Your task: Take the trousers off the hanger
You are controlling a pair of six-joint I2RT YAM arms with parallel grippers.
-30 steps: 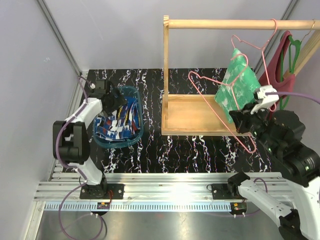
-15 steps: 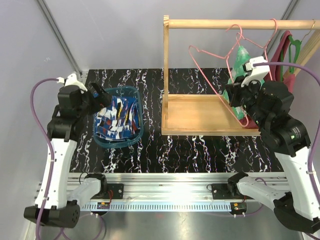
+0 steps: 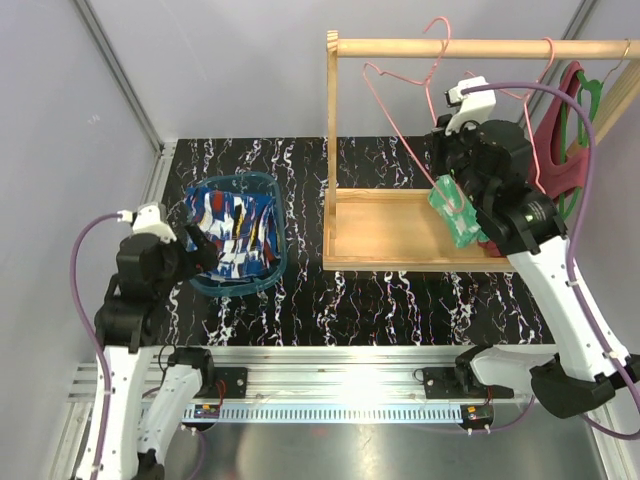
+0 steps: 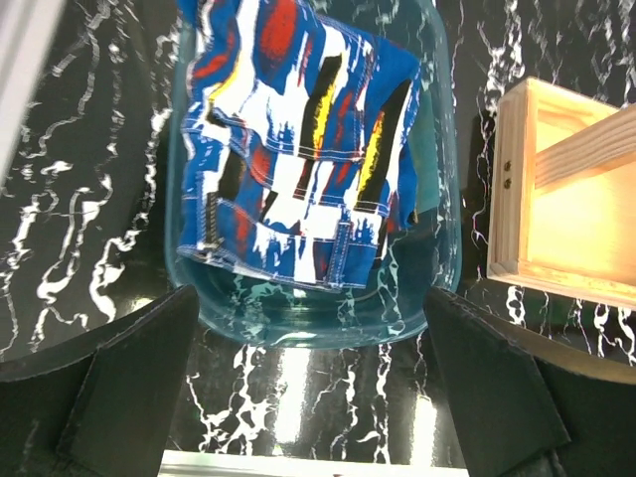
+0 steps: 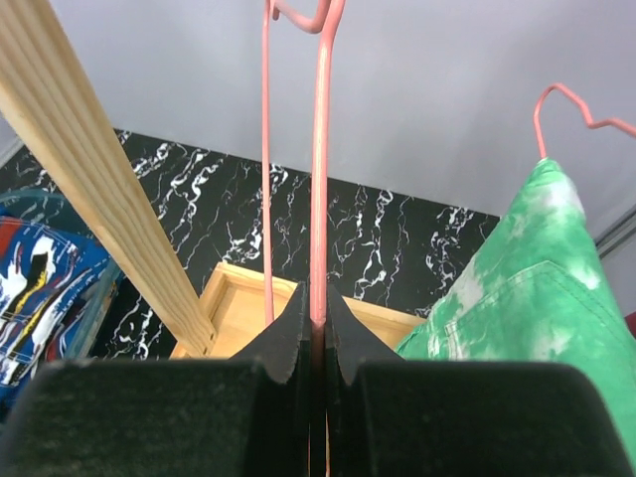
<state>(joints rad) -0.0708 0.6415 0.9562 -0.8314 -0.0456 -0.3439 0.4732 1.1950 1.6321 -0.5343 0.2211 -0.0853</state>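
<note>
R jaws clenched on wire of pink hanger (image 5: 319,149), hook up near rack rod (image 3: 480,47). Green trousers (image 3: 455,212) hang just beside the jaws, long axis steep, low end toward rack base (image 3: 385,235); which hanger carries them, cannot tell. L jaws released, spread wide above tub (image 4: 445,179). Blue trousers (image 4: 298,159) lie flat inside, long axis along tub length. Strip of desk (image 3: 400,300) separates tub and rack base.
</note>
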